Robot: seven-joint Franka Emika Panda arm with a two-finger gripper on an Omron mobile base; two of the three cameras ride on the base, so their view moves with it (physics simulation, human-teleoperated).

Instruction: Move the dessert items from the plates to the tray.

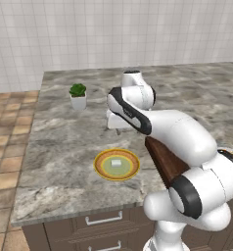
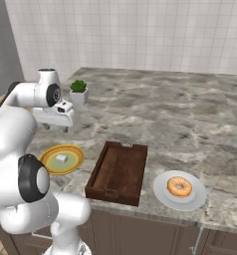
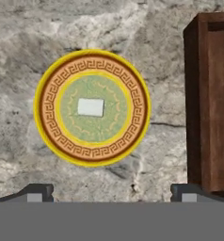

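Potted plant (image 1: 78, 95) on grey marble counter (image 1: 59, 147).

White arm (image 1: 179, 130) — dark joints

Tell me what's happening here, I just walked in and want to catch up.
A white robot arm is hovering over the stone counter with its gripper open and holding nothing, looking down at the yellow-rimmed plate that carries a small white cube. Beside that plate sits the brown wooden tray, with nothing in it. On the tray's other side a donut rests on a white plate. So neither dessert has been moved yet. A small potted plant stands farther back.
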